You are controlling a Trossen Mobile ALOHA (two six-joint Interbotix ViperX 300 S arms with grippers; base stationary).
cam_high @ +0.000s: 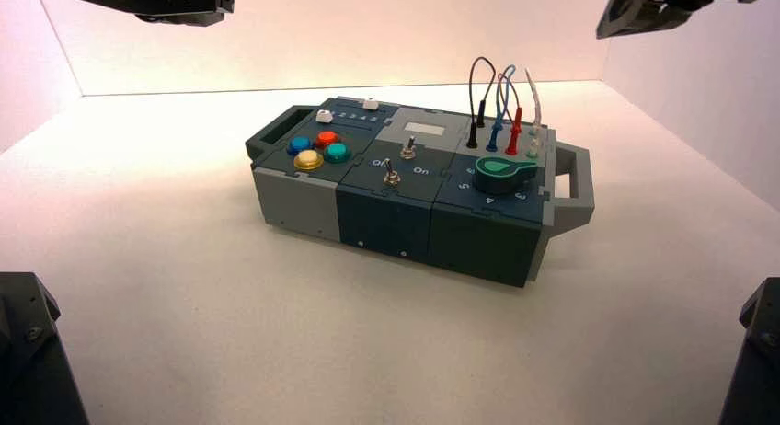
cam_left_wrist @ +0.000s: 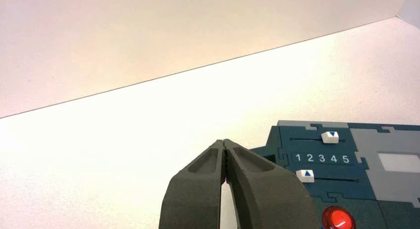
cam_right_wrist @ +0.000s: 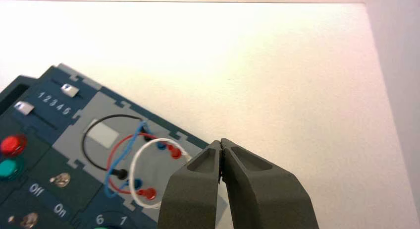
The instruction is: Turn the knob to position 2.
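The knob (cam_high: 504, 172), a dark round dial with a green teardrop top, sits on the right-hand blue section of the box (cam_high: 386, 218). Pale digits curve round it; the right wrist view shows only "6" (cam_right_wrist: 99, 219) and "1" (cam_right_wrist: 123, 220), and position 2 is out of view. My left gripper (cam_left_wrist: 224, 142) is shut with nothing in it, high above the box's left end. My right gripper (cam_right_wrist: 220, 142) is also shut on nothing, hanging over the table behind the box's wire end. Both arms (cam_high: 152, 0) (cam_high: 676, 4) show only at the edges of the high view.
Left of the knob stand two metal toggle switches (cam_high: 399, 163) and a cluster of coloured push buttons (cam_high: 317, 149). Behind the knob, looped wires (cam_high: 501, 103) rise from their sockets. Two white sliders (cam_left_wrist: 330, 137) (cam_left_wrist: 305, 175) flank a row of digits (cam_left_wrist: 322, 158). Grey handles (cam_high: 572, 188) stick out at each end.
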